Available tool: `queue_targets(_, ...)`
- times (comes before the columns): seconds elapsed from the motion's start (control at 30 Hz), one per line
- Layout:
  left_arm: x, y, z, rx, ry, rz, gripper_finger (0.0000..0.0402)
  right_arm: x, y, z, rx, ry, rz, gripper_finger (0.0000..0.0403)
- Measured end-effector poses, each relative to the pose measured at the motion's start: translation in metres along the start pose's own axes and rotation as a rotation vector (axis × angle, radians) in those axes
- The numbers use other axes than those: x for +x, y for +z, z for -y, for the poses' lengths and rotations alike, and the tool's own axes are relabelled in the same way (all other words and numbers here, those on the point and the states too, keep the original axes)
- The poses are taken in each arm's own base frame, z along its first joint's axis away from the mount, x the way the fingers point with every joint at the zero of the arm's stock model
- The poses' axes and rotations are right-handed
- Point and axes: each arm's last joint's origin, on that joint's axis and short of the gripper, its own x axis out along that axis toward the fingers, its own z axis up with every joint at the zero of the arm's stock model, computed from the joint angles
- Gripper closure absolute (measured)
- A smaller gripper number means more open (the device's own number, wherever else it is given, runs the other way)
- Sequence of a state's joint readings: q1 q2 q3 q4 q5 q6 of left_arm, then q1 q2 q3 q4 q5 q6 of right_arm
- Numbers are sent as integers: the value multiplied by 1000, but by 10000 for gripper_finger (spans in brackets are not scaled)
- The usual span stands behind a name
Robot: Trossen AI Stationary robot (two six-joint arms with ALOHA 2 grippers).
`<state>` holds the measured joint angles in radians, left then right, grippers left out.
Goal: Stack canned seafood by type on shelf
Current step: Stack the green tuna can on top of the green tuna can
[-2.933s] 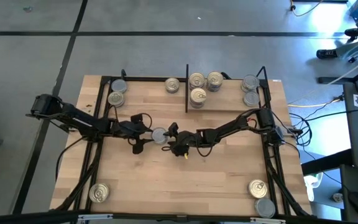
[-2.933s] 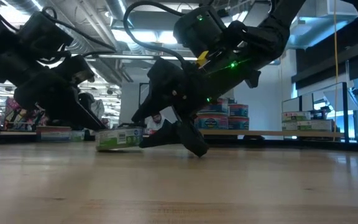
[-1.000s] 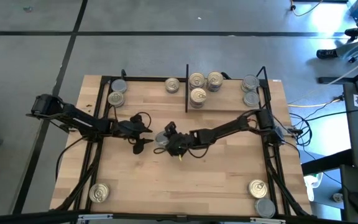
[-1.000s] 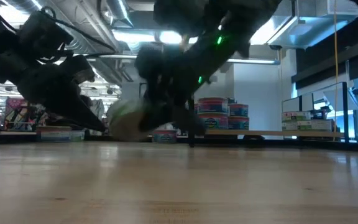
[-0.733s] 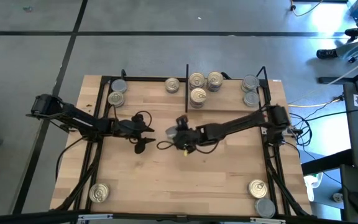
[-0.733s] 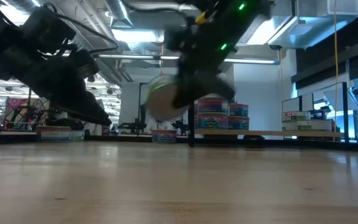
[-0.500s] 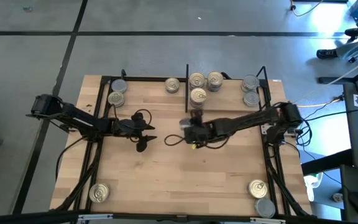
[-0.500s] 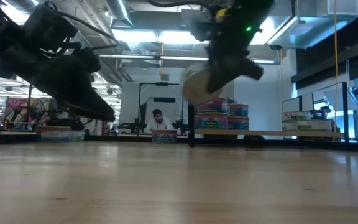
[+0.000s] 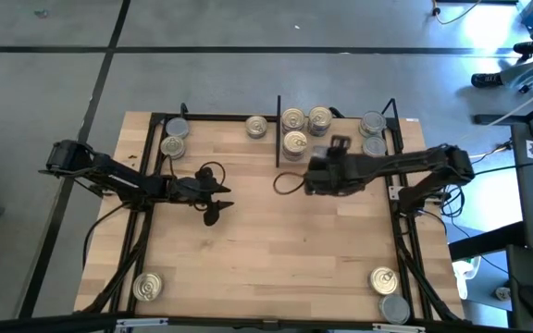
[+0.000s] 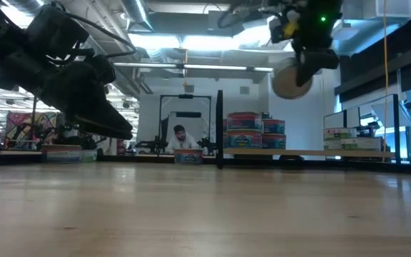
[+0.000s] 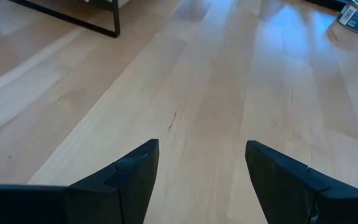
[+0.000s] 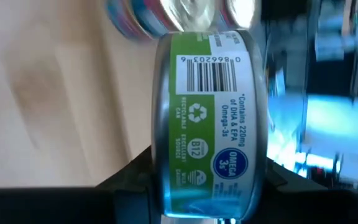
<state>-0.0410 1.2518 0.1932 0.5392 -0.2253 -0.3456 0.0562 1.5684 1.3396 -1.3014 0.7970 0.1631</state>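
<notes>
R gripper [image 9: 320, 163] clamps a green-label tin [image 12: 209, 112], held in the air above the shelf [image 9: 340, 155]. L gripper [image 11: 199, 168] hangs over mid-table w/ fingers apart, holding nothing.

Both arms [image 9: 118, 178] matte black, jointed, loose black cables looped alongside; right arm [image 10: 305, 18] has green LEDs, yellow tag.

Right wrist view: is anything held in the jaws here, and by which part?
Yes. The right gripper holds a green-labelled tin across its flat ends. The left gripper holds nothing.
</notes>
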Motion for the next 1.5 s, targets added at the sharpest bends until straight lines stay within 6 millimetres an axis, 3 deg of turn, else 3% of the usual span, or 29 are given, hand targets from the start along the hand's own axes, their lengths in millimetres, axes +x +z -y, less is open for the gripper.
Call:
queue_targets(0.27, 0, -1, 0, 12, 2, -5, 163, 32, -27, 29, 172, -39, -177, 265)
queue_targets(0.53, 0, 0, 0, 13, 1, -5, 163, 78, -47, 43, 310, -40, -345, 265)
queue_targets(0.8, 0, 0, 0, 13, 1, -5, 163, 110, -72, 53, 391, -10, -515, 265)
queue_targets(1.5, 0, 0, 0, 13, 8, -1, 163, 144, -107, 53, 489, -96, -662, 265)
